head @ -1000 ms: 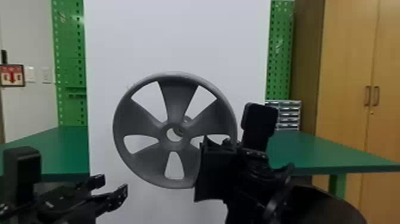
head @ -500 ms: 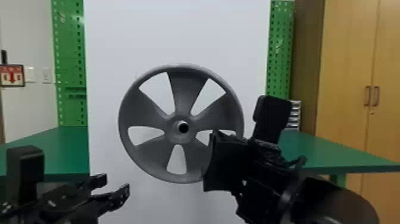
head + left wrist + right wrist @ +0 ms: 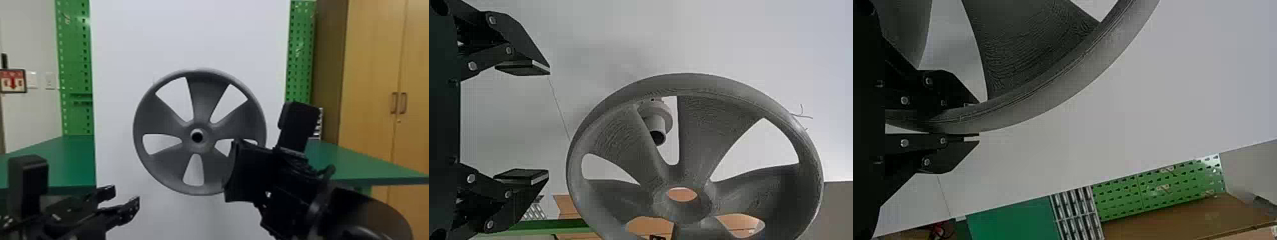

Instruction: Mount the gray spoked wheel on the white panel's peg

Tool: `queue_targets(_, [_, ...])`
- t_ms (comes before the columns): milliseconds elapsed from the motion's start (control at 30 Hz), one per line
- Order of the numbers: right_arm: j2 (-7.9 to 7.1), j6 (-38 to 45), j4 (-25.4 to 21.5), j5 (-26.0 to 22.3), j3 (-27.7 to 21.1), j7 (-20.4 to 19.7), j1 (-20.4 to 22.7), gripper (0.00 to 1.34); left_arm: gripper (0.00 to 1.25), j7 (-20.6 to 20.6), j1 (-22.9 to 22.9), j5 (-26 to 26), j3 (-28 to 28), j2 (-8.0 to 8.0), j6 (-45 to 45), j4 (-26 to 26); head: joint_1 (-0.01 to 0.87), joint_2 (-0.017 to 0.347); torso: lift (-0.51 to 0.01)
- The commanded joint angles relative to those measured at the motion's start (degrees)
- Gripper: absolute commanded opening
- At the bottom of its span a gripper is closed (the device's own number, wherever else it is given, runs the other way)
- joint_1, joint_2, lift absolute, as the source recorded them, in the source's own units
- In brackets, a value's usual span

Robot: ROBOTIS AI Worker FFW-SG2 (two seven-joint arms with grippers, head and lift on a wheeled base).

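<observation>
The gray spoked wheel [image 3: 204, 99] is found upright before the white panel [image 3: 191, 38], its face broadly parallel to it; the right gripper [image 3: 978, 120] is clamped on the rim [image 3: 1053, 90] at the lower part of the wheel's right side, so the hub [image 3: 197, 147] lies up and to the robot's left of that grip. From the head, the bore appears in line with the peg's hollow end; the left wrist view finds the peg [image 3: 655, 125] behind the wheel and apart from the hub; mounting is therefore judged incomplete, and the move called for is a straight push toward the panel along the peg's axis, with tilt about the off-centre grip the chief risk. The left gripper [image 3: 549, 121] stands with fingers spread, empty, beside the wheel; a wall sign [image 3: 12, 80] bears a red downward arrow; no wording is recorded.
</observation>
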Motion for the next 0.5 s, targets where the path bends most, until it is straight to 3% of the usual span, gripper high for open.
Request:
queue_targets(0, [-0.1, -0.09, 0.29, -0.14, -0.07, 0.0, 0.11, 0.13, 0.74, 0.0, -0.02, 0.0, -0.06, 0.0, 0.0, 0.0, 0.117, -0.008, -0.439])
queue_targets(467, [-0.01, -0.53, 1.08, -0.5, -0.07, 0.09, -0.16, 0.13, 0.74, 0.0, -0.11, 0.0, -0.14, 0.0, 0.0, 0.0, 0.117, -0.008, -0.439])
